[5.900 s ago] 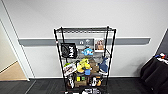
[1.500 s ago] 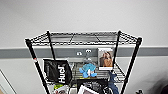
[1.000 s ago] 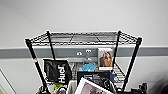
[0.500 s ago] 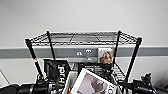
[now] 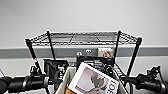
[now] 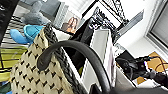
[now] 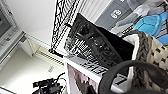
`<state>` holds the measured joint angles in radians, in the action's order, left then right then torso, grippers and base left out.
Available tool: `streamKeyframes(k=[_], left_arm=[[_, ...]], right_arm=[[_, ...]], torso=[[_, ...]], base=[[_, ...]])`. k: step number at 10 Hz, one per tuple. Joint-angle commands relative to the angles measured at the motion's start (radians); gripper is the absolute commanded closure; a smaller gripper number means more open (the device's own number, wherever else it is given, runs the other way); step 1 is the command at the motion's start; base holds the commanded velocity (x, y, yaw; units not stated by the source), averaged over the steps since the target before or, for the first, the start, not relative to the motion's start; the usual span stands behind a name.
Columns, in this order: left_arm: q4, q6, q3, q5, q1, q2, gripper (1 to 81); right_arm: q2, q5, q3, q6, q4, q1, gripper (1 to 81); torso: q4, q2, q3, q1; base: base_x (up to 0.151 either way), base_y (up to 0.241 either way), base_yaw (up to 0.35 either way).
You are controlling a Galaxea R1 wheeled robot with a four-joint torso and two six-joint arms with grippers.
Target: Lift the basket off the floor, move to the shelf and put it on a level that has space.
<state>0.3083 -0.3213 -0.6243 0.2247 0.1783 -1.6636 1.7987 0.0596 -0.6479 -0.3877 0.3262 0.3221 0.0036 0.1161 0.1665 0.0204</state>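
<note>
The basket (image 5: pixel 65 81) is off the floor and held up between both arms in front of the shelf (image 5: pixel 83 40), below its top level (image 5: pixel 85 38); placing remains. Its long axis seems to run arm to arm (contents poking up). I cannot tell either claw's grip.

Both arms reach forward low in the head view, coming in from opposite sides and pointing inward toward each other at about the same height. The left arm (image 5: pixel 25 83) is a thick dark cylinder with a lighter grey band near the wrist, lying almost level. The right arm (image 5: pixel 147 83) mirrors it, dark and bulky, with cables looping above its wrist. The fingers of either gripper cannot be made out, so how they stand cannot be told.
</note>
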Motion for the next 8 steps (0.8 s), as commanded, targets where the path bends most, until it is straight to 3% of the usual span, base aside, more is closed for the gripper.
streamKeyframes(k=[1,5,8], left_arm=[[0.017,-0.080,0.057,-0.015,-0.223,0.060,81.1],[0.114,-0.105,0.063,0.061,-0.403,0.068,81.1],[0.215,-0.107,0.044,0.128,-0.551,0.068,81.1]], right_arm=[[-0.079,0.006,0.076,-0.063,-0.006,-0.228,81.1],[-0.097,-0.014,0.084,-0.149,-0.006,-0.359,81.1],[-0.097,-0.075,0.087,-0.247,-0.007,-0.490,81.1]], torso=[[0.000,0.000,0.000,0.000],[0.000,0.000,0.000,0.000],[0.000,0.000,0.000,0.000]], base=[[0.000,0.000,0.000],[0.000,0.000,0.000],[0.000,0.000,0.000]])
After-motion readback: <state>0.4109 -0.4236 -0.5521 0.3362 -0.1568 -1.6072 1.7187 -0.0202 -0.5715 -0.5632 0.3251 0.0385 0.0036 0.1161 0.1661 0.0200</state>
